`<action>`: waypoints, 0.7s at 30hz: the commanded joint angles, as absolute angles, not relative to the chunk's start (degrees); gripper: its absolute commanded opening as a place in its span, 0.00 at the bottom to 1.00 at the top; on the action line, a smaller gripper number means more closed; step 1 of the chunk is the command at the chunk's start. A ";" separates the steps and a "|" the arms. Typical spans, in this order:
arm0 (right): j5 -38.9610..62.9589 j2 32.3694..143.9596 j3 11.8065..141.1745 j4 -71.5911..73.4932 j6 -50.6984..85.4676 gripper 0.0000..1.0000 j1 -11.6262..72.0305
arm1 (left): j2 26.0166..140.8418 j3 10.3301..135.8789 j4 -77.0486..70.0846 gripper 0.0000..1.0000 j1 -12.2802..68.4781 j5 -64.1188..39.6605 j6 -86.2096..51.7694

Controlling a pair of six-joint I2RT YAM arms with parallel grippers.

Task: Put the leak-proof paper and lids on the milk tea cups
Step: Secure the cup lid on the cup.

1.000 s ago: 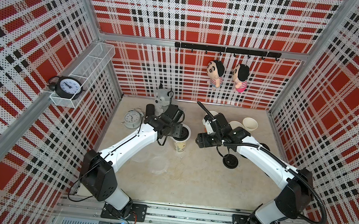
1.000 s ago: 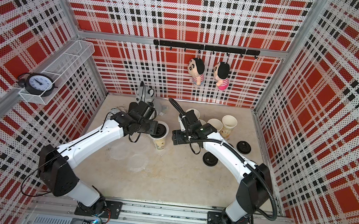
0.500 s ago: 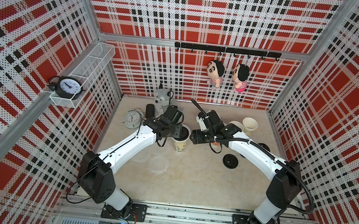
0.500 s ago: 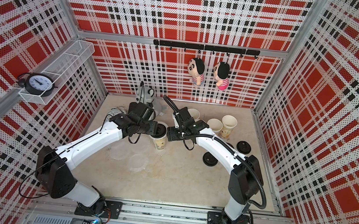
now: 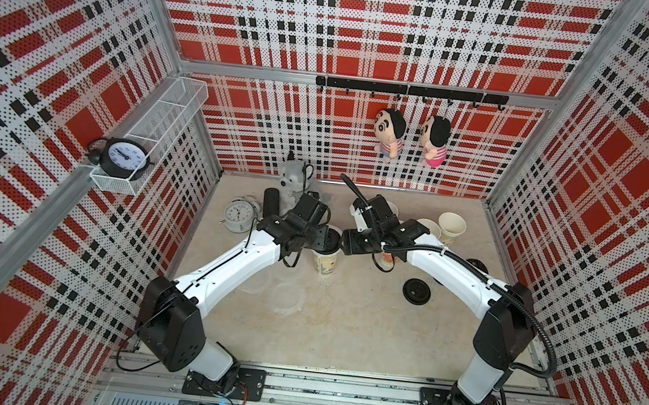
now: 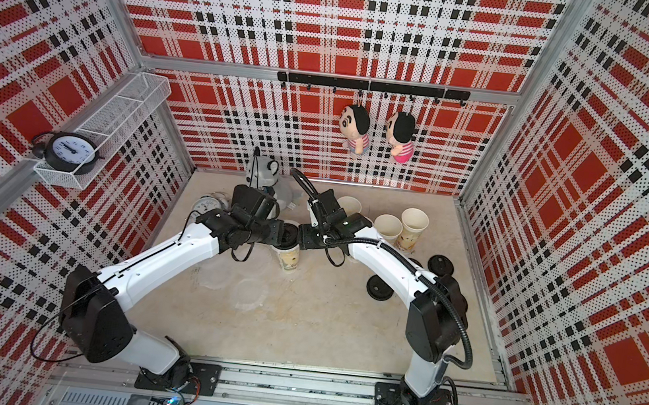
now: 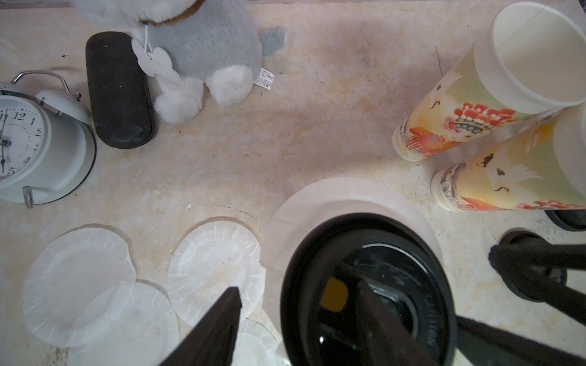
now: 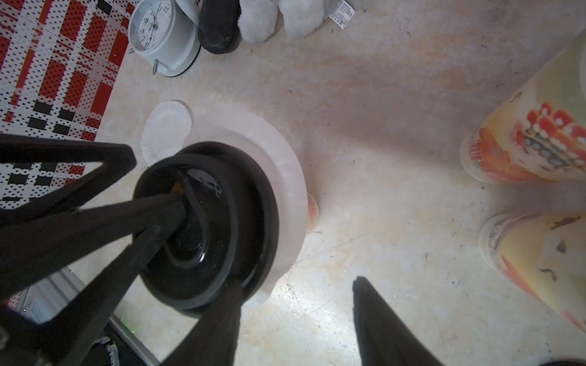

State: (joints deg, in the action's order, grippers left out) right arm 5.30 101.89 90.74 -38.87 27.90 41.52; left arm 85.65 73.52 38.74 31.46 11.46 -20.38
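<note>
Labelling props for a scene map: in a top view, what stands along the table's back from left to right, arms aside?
White alarm clock, black case, grey plush toy, inner empty milk tea cup, outer empty milk tea cup.

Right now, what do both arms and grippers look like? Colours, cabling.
Both the left arm and right arm have white links with black joint housings. A black corrugated hose runs along the right arm; thin black cable loops hang near the left wrist. The left gripper and right gripper are black, with tapered, pointed fingers.
</note>
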 commanded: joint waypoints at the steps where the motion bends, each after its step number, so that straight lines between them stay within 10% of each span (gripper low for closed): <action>1: 4.72 103.99 92.63 -37.88 28.50 0.55 41.95 | 86.85 70.61 44.56 0.61 31.11 10.55 -19.83; 21: 1.98 104.68 83.99 -37.24 33.50 0.46 41.92 | 87.27 69.74 43.42 0.61 31.75 9.68 -20.03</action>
